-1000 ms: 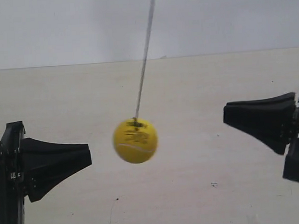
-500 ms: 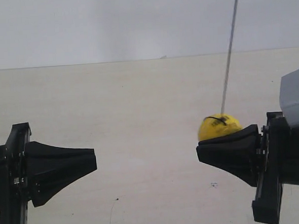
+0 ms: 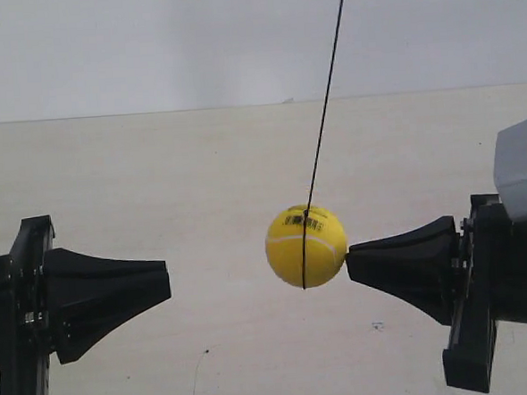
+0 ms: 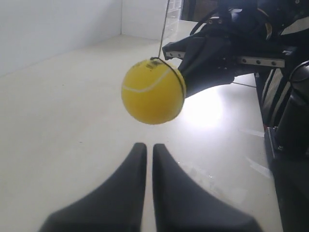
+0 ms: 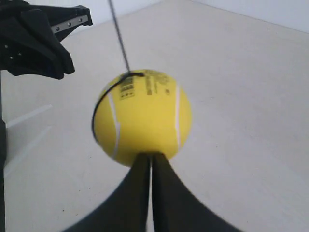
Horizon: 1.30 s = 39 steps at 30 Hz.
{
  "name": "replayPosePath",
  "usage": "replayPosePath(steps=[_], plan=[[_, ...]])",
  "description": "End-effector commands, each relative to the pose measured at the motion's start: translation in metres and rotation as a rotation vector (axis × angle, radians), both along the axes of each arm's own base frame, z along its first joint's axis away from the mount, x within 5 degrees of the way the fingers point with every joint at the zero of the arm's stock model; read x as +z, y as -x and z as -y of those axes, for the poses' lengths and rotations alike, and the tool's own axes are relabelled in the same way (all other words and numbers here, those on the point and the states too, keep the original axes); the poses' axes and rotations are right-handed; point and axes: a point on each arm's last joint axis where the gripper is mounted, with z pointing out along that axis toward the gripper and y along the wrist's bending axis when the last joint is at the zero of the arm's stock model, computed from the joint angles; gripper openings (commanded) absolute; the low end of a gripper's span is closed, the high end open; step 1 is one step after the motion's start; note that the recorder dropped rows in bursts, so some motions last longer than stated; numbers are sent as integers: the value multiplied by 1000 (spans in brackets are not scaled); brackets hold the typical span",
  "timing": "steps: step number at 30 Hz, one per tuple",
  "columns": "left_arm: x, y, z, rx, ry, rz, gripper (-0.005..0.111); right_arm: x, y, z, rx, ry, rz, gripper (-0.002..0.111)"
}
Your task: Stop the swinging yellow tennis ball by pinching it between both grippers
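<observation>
My right hand [image 3: 357,259] is closed, its two black fingers pressed together into one blunt cone with only a thin slit between them. It grips nothing. The tip of that cone touches the side of the yellow ball [image 3: 306,246]; in my right wrist view the ball [image 5: 142,115] sits right against the end of my fingers [image 5: 140,169]. This hand is the one at the right of the exterior view, with a grey block [image 3: 521,168] on its frame.

My left hand [image 3: 162,290] is closed too, fingers side by side and empty. It points at the ball from the opposite side but stands well apart from it, with bare tabletop [image 3: 155,186] showing between its tip and the ball.

The ball hangs from a thin dark string [image 3: 323,113] that slants up and out of view. The string wraps down around the ball. A small barcode label [image 3: 302,220] sits near its top, and a white seam curves across its face. From my left wrist view the ball [image 4: 153,91] hangs clear beyond my fingertips [image 4: 140,150], with my right hand [image 4: 188,84] against its far side.
</observation>
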Motion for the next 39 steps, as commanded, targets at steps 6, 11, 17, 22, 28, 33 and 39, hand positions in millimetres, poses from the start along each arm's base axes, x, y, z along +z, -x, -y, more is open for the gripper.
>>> replayPosePath(steps=[6, 11, 17, 22, 28, 33, 39], plan=[[5, 9, 19, -90, 31, 53, 5, 5, -2, -1, -2, -43, 8, 0], [5, 13, 24, -116, 36, 51, 5, 5, 1, -5, 21, -46, 0, 0], [5, 21, 32, -174, 36, 69, 5, 4, 2, -7, 29, -29, 8, 0], [5, 22, 33, -182, 35, 73, 5, 2, 1, -6, 16, -15, 6, 0], [5, 22, 33, -181, 35, 73, 5, 2, 1, -6, 16, -15, 6, 0], [5, 20, 33, -167, 41, 64, 5, 2, 1, -6, 17, -16, 6, 0], [-3, 13, 39, -165, 38, 12, 5, 3, 2, -7, 25, -24, 7, 0]])
